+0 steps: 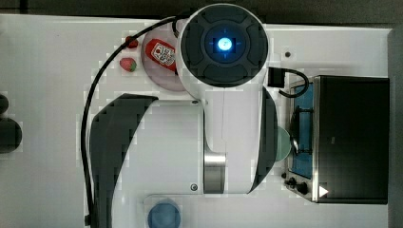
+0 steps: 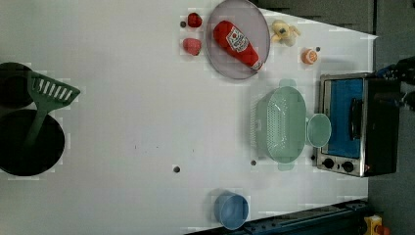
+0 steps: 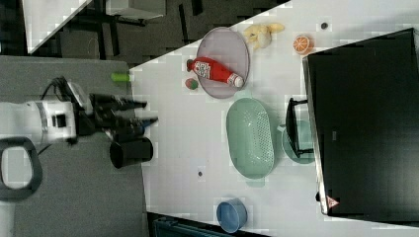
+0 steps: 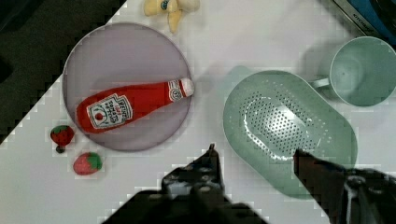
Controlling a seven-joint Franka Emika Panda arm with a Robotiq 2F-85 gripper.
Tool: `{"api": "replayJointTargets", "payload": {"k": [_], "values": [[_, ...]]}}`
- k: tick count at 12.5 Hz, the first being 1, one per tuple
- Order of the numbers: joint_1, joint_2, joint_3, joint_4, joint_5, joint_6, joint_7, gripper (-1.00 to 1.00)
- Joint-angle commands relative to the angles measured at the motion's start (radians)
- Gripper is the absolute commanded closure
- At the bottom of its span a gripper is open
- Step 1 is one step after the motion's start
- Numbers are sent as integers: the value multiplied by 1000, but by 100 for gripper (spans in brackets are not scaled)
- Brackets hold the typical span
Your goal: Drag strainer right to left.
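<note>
The strainer [image 2: 284, 123] sits on the white bench [image 2: 127, 127], its basin up, just beside the mint mug [image 2: 318, 130] and near the grey plate [image 2: 238, 39] carrying a ketchup bottle [image 2: 237, 43]. The gripper [image 4: 254, 151] hangs above with jaws spread, holding nothing.

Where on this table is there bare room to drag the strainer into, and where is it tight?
In the left view, a wide bare patch lies between the strainer and the green spatula, bordered by the plate above and the blue cup below. It is crowded on the strainer's other side: mug, then toaster oven.
</note>
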Motion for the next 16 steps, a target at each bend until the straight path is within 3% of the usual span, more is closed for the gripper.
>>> {"api": "replayJointTargets", "payload": {"k": [1,3,6,9,16], "values": [[-38,-514,-36,-278,-31,-204,-35,-60],[-38,-512,-35,-284,-31,-204,-35,-100],[-38,-484,-34,-355,-30,-138,-33,-100],[-37,-417,-33,-482,-30,60,5,-100],[-36,-131,-15,-688,-30,509,437,-100]]}}
